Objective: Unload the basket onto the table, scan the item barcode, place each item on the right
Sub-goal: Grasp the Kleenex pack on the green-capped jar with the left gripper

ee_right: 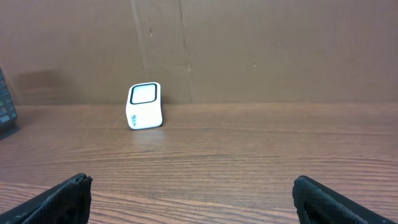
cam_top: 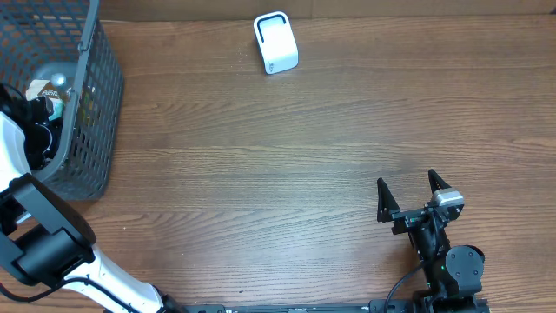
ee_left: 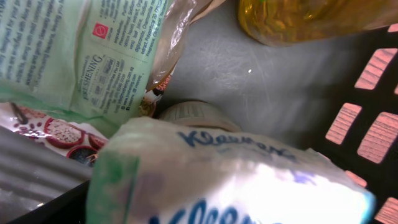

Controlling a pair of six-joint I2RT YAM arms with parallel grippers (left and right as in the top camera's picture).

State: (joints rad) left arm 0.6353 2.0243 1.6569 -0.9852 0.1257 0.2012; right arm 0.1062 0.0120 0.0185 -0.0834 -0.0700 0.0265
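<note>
Kleenex pack [ee_left: 236, 180] is seen in the basket [cam_top: 95, 113], just ahead of the left fingers; whether it's gripped can't be told. Soft, light, crinkly, so best pinched mid-body. Right fingers [ee_right: 56, 199] are held wide, empty.

The left arm [cam_top: 52, 248] rises from the near left corner of the overhead view, its black elbow link bent and its white forearm [cam_top: 10, 143] running along the left edge. The dark body of the left gripper [cam_top: 41, 129] points downward at the far end; its fingers are open. The right arm [cam_top: 453, 265] sits folded low at the near right, just above the bench. The right gripper [cam_top: 408, 193] points away from its base, level, with both dark fingers [ee_right: 59, 200] spread wide apart and nothing between them.
</note>
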